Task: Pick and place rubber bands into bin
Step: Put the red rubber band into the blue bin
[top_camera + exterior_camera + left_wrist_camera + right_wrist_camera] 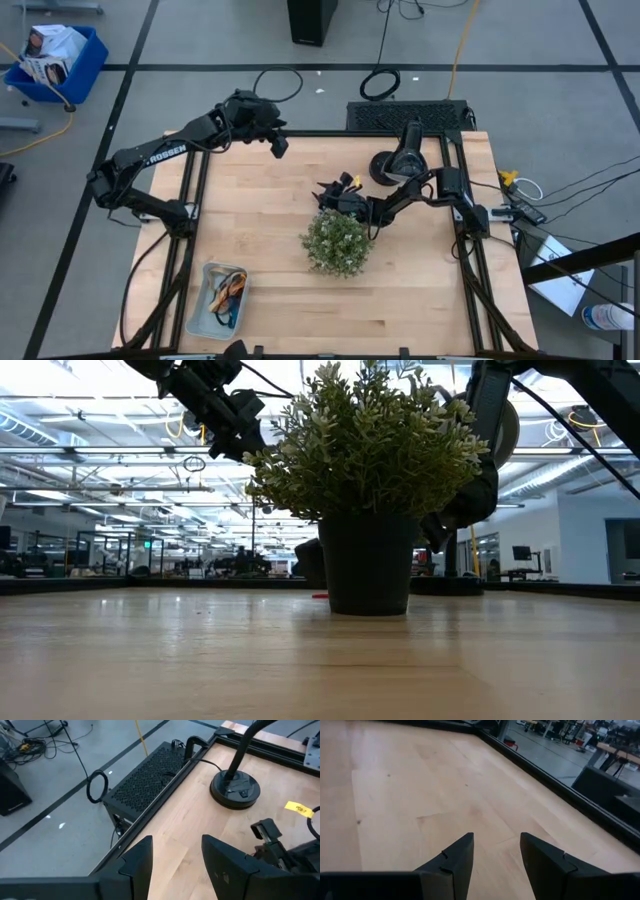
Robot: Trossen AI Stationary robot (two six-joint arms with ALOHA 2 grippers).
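The bin (217, 298) lies at the near left corner of the table (260, 210), its long axis running from the table's near edge toward its far edge, leaning slightly to the right at the far end; its open side faces up. Inside it sits a tangle of rubber bands (226, 292) in orange and blue, too small to tell apart singly. The left gripper (278, 143) hangs over the far left part of the table, well apart from the bin, its fingers (137, 861) spread with bare wood showing between them. The right gripper (330, 190) is low near the table's middle, just beyond the potted plant (339, 241), fingers (452, 860) likewise apart and holding nothing. The table is pale wood boards in a dark metal frame. A round black stand base (235, 789) rests near the far right corner. Beyond the table lies grey floor with dark lines, a black cable coil (380, 83), a yellow cord (461, 45), and a deep-blue bin (55, 62) with paper.
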